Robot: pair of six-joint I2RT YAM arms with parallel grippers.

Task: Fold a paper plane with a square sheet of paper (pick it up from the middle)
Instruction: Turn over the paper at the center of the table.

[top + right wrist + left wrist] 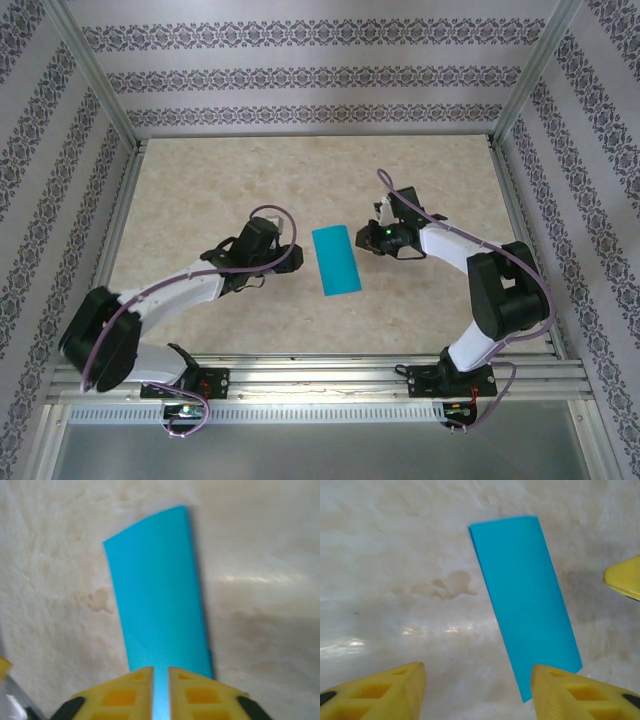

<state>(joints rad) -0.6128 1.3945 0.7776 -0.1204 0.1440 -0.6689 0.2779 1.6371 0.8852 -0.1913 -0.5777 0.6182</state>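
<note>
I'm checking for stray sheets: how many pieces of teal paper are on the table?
1. The folded teal paper lies near the middle of the table, between the left gripper and right gripper. A second sheet beneath it could be hidden.

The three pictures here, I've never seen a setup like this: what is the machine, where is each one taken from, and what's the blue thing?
These are two robot arms bolted side by side. One picture looks down from a fixed camera above them; the other two come from cameras on each wrist, looking past that arm's yellow fingers. On the marbled table lies a teal-blue sheet of paper, folded into a narrow rectangle. The left gripper stands open beside it; the right gripper is nearly shut close by. Neither seems to hold it.
</note>
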